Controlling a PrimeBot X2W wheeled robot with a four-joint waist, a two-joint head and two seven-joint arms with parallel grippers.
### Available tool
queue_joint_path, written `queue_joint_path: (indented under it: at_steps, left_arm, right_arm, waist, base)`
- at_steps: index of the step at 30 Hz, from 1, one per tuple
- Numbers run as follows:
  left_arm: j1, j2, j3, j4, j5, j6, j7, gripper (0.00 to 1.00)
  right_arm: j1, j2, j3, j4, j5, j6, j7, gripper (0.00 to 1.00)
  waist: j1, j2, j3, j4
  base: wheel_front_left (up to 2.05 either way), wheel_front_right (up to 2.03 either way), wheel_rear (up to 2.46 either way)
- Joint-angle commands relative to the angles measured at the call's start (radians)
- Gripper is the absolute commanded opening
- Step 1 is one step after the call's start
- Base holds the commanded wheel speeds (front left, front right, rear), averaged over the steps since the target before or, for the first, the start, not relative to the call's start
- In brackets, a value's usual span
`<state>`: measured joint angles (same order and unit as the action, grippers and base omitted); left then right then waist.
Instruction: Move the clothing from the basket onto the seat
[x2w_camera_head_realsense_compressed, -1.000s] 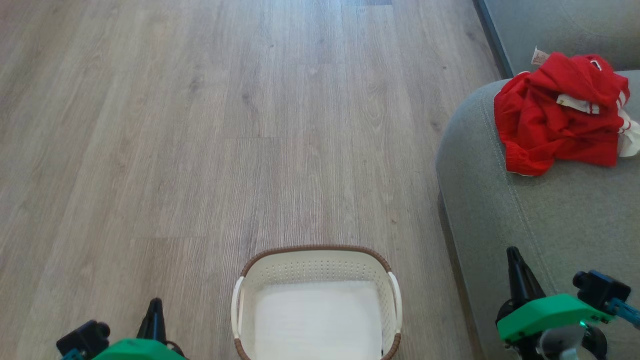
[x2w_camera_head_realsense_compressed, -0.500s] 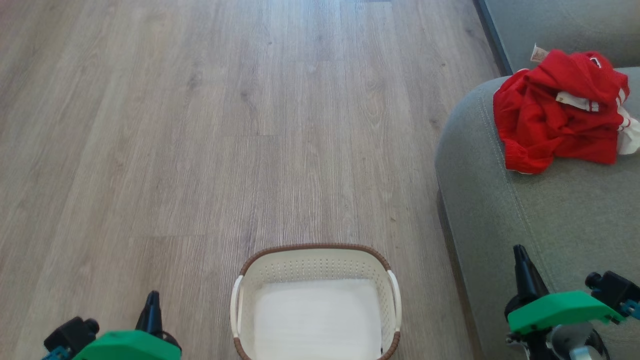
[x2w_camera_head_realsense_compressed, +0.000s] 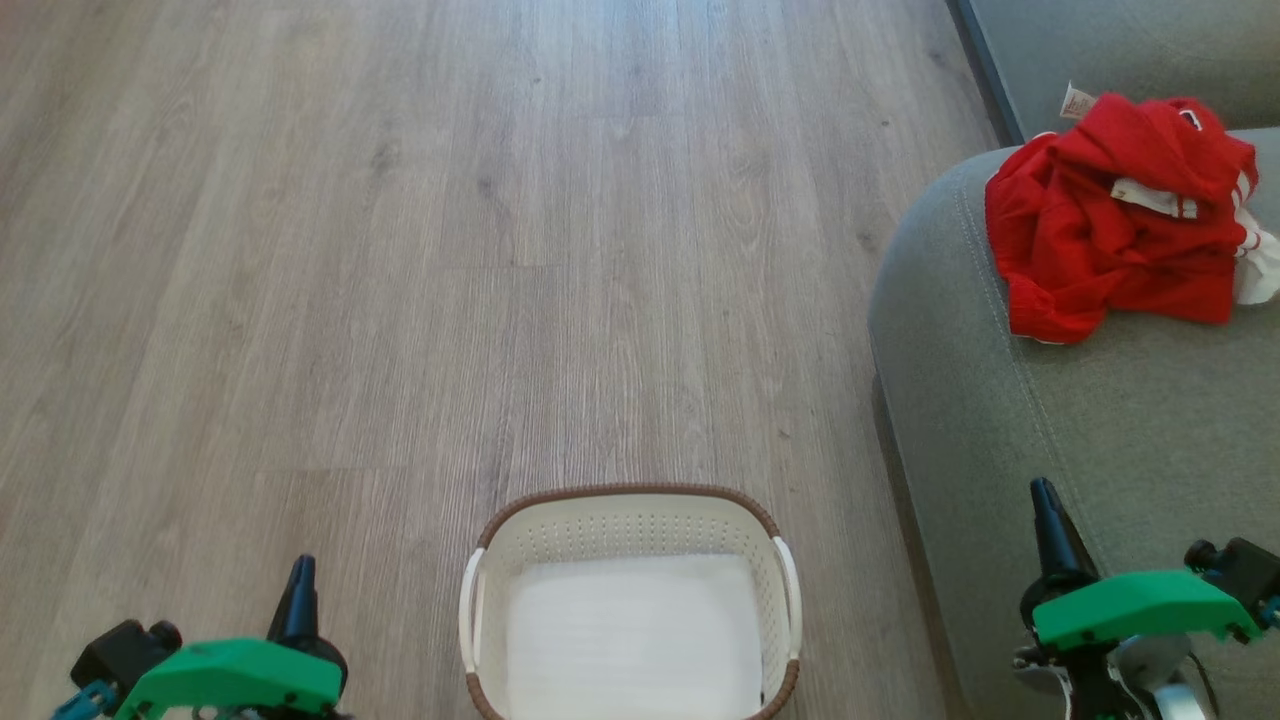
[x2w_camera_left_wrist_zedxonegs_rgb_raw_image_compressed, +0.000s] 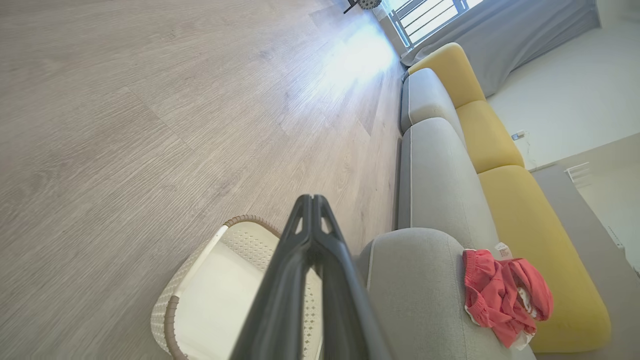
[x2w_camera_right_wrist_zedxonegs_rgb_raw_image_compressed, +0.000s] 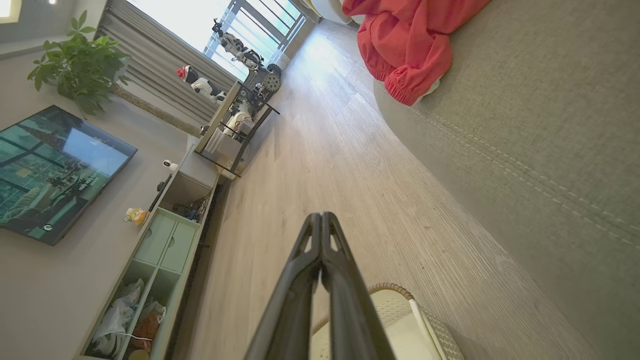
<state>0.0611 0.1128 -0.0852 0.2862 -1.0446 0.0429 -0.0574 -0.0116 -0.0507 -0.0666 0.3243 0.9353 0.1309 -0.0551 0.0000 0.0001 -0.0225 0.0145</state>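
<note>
Crumpled red clothing (x2w_camera_head_realsense_compressed: 1105, 245) at two o'clock on the grey-green seat (x2w_camera_head_realsense_compressed: 1130, 440); basket (x2w_camera_head_realsense_compressed: 630, 492) on wood floor (x2w_camera_head_realsense_compressed: 400, 250); left end effector (x2w_camera_head_realsense_compressed: 300, 568) and right end effector (x2w_camera_head_realsense_compressed: 1043, 492) pinched closed.

Clothing (x2w_camera_head_realsense_compressed: 1110, 240), ahead of R gripper (x2w_camera_head_realsense_compressed: 1043, 492): bright red w/ white stripe trim + white label. Seat (x2w_camera_head_realsense_compressed: 1100, 450) by R gripper: plain grey-green, stitched seam line. Basket (x2w_camera_head_realsense_compressed: 630, 520) btwn grippers: cream-white, dotted perforations, brown woven-look rim, white handles. L gripper (x2w_camera_head_realsense_compressed: 301, 568): black fingers, green housing; R same. Floor (x2w_camera_head_realsense_compressed: 400, 250) ahead of both: grey-brown wood-grain planks. Back cushions (x2w_camera_left_wrist_zedxonegs_rgb_raw_image_compressed: 530, 225) ahead-right of L gripper: yellow.
</note>
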Motion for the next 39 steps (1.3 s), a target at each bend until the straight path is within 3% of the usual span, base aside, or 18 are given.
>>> queue_joint_path:
  at_steps: [1,39]
  left_arm:
    - [-0.056,0.000,0.033,-0.035,-0.025,-0.013,0.007,0.00]
    - [-0.133,-0.041,0.144,-0.039,-0.392,-0.122,0.117,0.00]
  right_arm:
    - [-0.056,-0.001,0.004,-0.039,0.031,0.000,0.006,0.00]
    - [-0.083,0.000,-0.031,-0.067,0.467,0.000,0.116,0.00]
  waist:
    - [0.0000,-0.0001,0.001,0.000]
    - [0.0000,-0.0001,0.018,-0.010]
  base:
    - [0.00,0.00,0.00]
    - [0.00,0.00,0.00]
